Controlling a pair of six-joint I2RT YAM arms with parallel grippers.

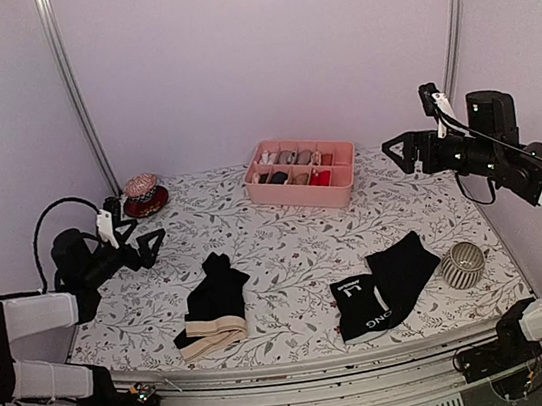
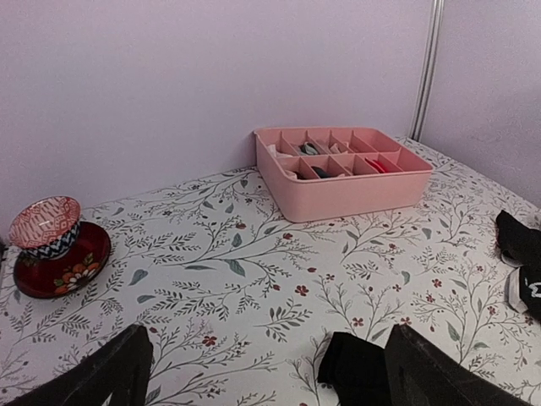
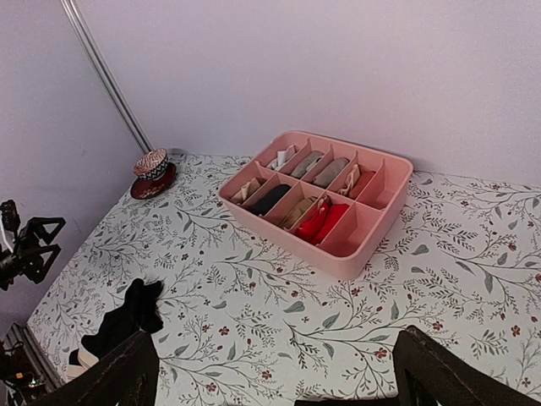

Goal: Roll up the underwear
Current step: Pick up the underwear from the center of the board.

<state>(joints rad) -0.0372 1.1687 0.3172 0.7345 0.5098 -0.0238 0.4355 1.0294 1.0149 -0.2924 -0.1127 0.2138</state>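
Nearest the front edge of the table [image 1: 288,251]: beige-waistband briefs [image 1: 213,307], flat, waistband at the near end, black body running away from the arms, long axis near-to-far with a slight lean to the right. Off to the right, well apart: lettered briefs [image 1: 380,294], waistband also nearest, body angled off to the far right, so a diagonal axis. Just beside that far corner, a ribbed grey cup [image 1: 461,264]. No roll started on either piece.

Further back, left gripper [image 1: 154,248], jaws spread wide, nothing between them, hovering to the far left of the beige pair. From the left wrist view, black fabric low in frame between the fingers, so ahead and below. Right gripper [image 1: 396,157], likewise wide and empty, held high and well back from the lettered pair, which lies nearer and slightly left of it.

Judgement: left arm closer to the beige pair, right arm to the lettered one; rolling likely along each long axis, starting at the waistband.

Farthest: pink tray [image 1: 305,196] with small bundles, and a red saucer [image 1: 143,207] at far left.
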